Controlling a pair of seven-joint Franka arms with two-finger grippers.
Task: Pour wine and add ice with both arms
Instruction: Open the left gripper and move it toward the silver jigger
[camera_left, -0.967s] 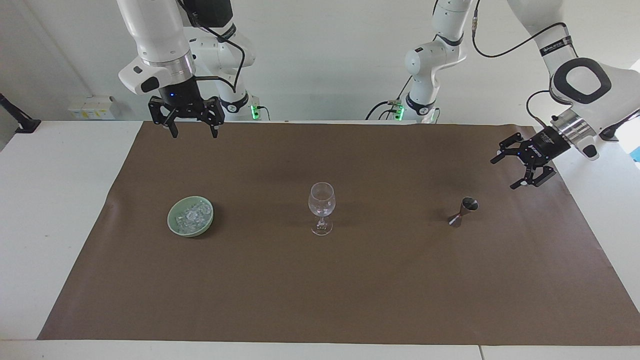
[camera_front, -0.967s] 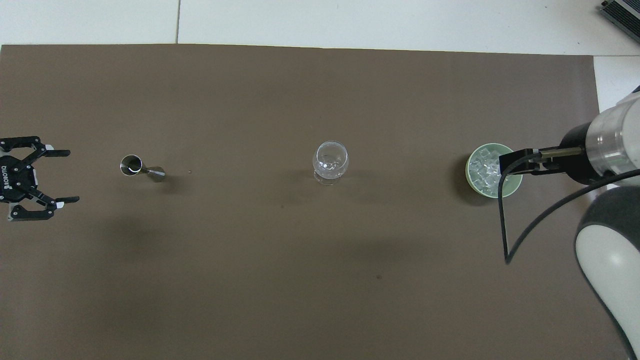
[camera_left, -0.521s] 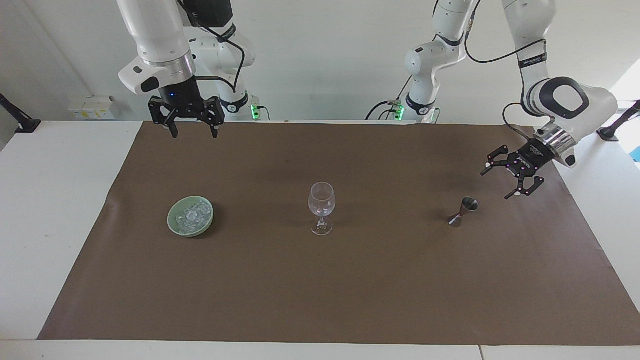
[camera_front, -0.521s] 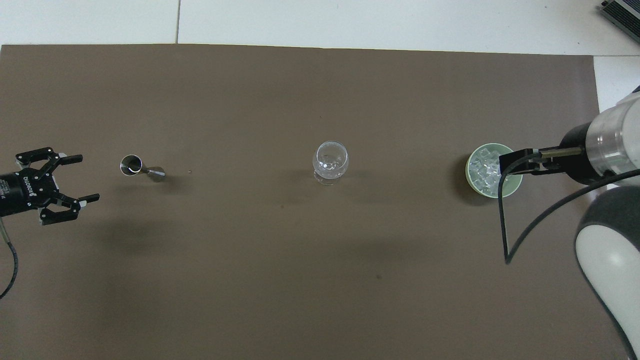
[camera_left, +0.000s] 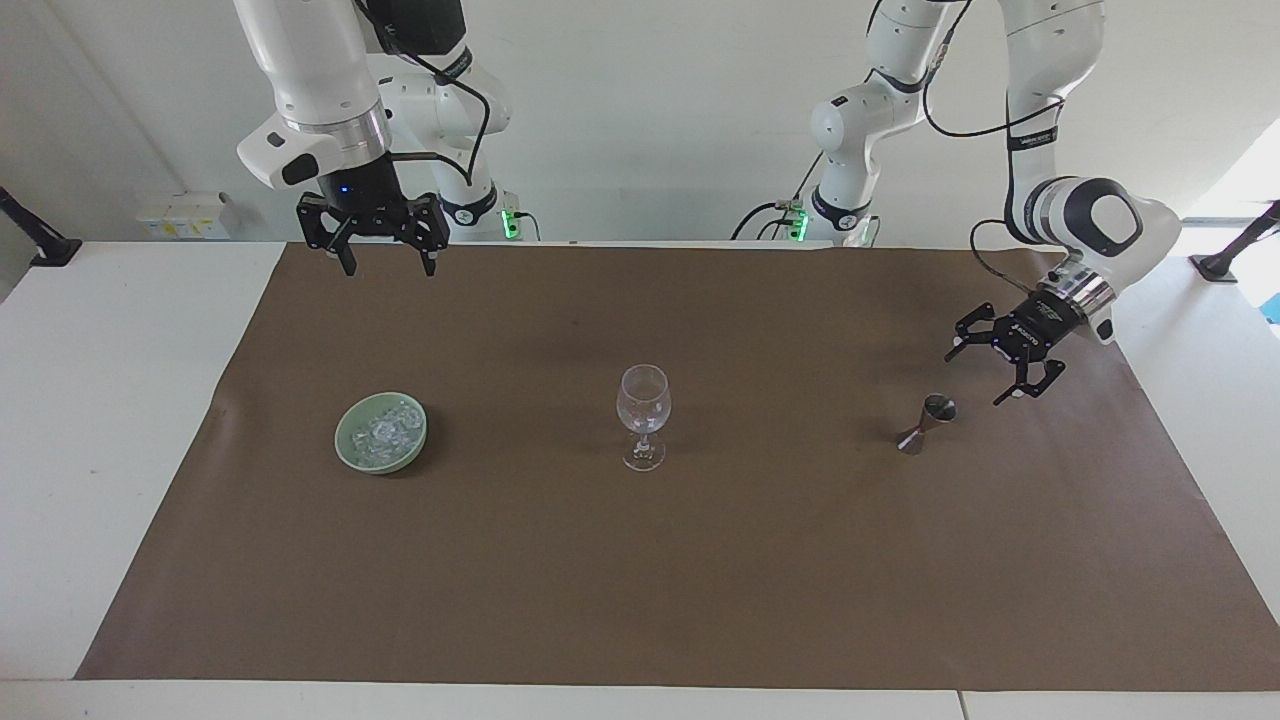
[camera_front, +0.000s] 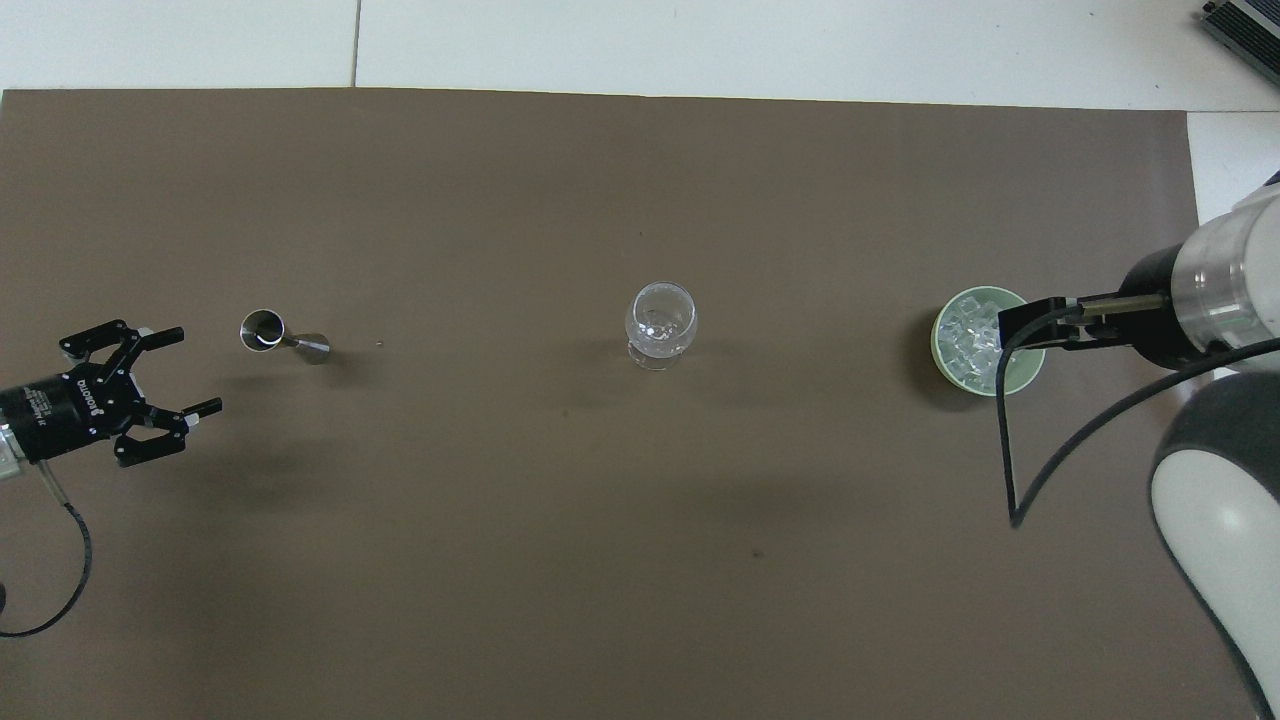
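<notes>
Ice, small clear glassy chunks with whitish glints, lies heaped in a shallow pale-green ceramic bowl on the brown paper mat covering the white desk.

Facing view. Landmark: the clear stemmed wine glass, upright at the mat's middle. The bowl stands toward the right arm's end from the glass; a small steel double-cone jigger stands toward the left arm's end, apparently tilted on its base. The right tool hangs released and empty, high over the mat's edge by the robots and well clear of the bowl; this arm waits. The left tool, fingers spread and empty, hovers just beside the jigger, not touching.

Overhead view. The glass sits central, with bowl, ice and jigger roughly in line with it. The left tool points toward the jigger with fingers apart. The right tool overlaps the bowl only by height.

Assessment. The chunks appear light, hard, slippery and irregular; a pinch across the broadest faces of a single top piece seems safest. The jigger looks light, rigid and smooth; grasp at the narrow waist and keep it level. The glass is fragile and top-heavy: avoid knocking its rim.
</notes>
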